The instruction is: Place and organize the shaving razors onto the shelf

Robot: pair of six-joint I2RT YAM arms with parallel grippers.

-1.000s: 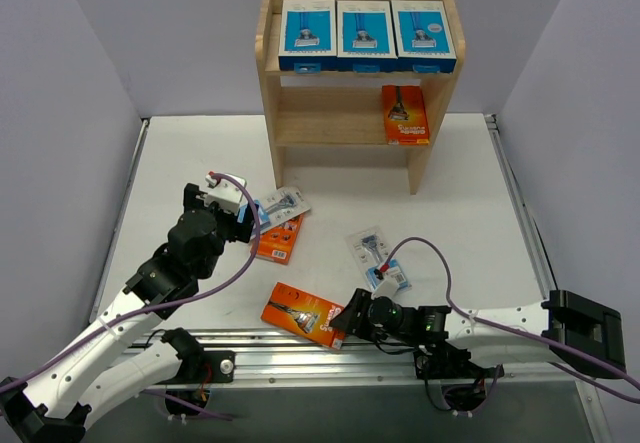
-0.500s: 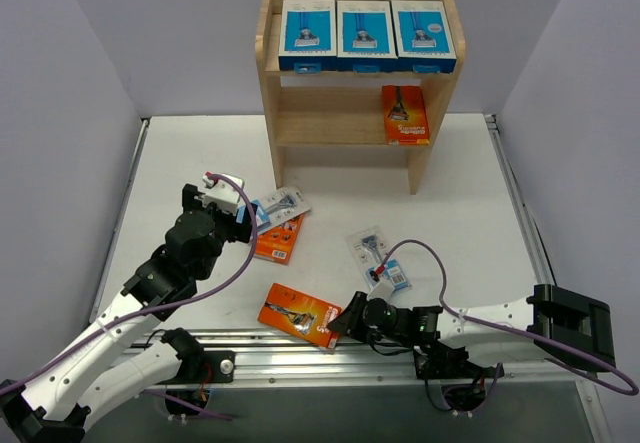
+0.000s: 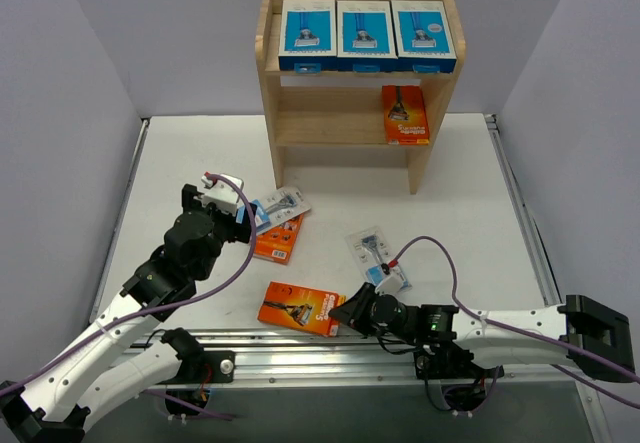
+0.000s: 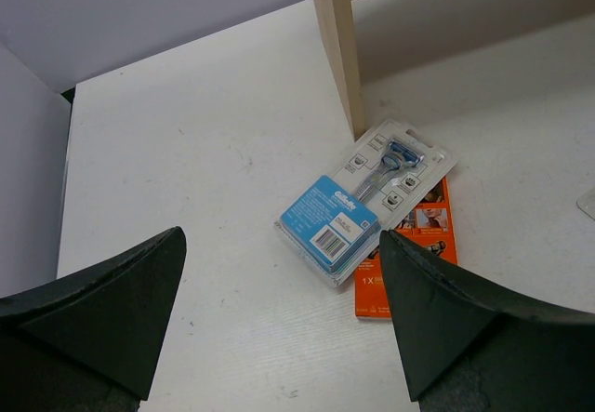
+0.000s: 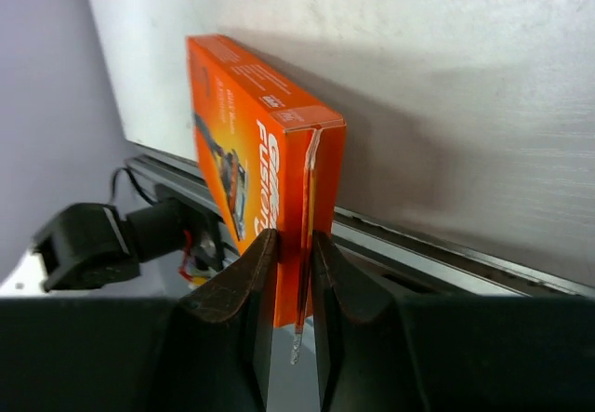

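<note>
The wooden shelf (image 3: 268,73) stands at the back, with three blue-and-white razor boxes (image 3: 363,35) on its top tier and an orange box (image 3: 404,114) on the middle tier. My right gripper (image 3: 342,313) is shut on the end of an orange razor box (image 3: 298,308) near the table's front edge; the right wrist view shows its fingers (image 5: 253,272) pinching the box (image 5: 251,133) edge-on. My left gripper (image 4: 279,245) hangs open above a blue-label blister pack (image 4: 367,203) that lies over another orange box (image 4: 409,263), beside the shelf leg (image 4: 339,49).
A second blister card (image 3: 378,258) lies on the table right of centre, just behind the right gripper. A metal rail (image 3: 300,348) runs along the front edge. Grey walls close in the table on both sides.
The right gripper's jaws have closed on the orange box by the front edge, and the box has swung and shifted slightly left. The left arm has barely moved.
</note>
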